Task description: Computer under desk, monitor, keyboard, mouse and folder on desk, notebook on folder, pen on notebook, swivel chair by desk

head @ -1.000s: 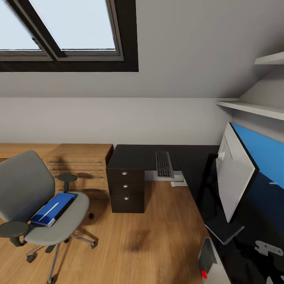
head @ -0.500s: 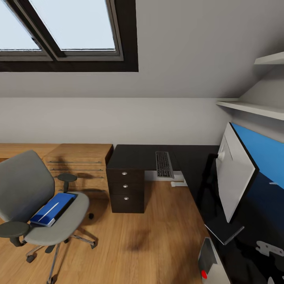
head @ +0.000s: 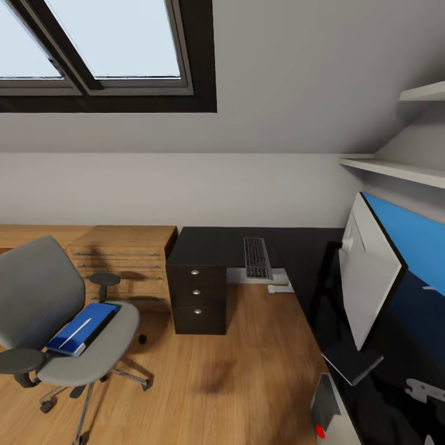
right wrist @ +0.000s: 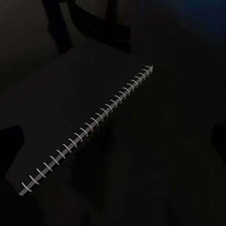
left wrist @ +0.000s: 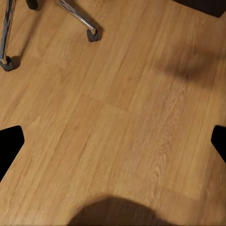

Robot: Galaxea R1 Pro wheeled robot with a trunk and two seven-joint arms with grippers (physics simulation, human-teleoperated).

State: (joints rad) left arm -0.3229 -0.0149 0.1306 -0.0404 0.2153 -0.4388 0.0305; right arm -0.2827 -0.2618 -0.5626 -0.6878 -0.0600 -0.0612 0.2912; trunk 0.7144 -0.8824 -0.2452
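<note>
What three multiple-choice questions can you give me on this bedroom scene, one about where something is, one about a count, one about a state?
1. Where does the blue folder lie?
A. on the swivel chair's seat
B. on the desk
C. on the floor

2. How many round silver knobs show on the desk's drawers?
A. one
B. three
C. five

3. How do the left gripper's jaws stand?
A. shut on the folder
B. shut on nothing
C. open, over bare floor

Answers:
1. A: the folder rests on the swivel chair, apart from the desk.
2. B: three knobs show, one per drawer.
3. C: the left gripper has its jaws spread wide over the wood floor.
</note>
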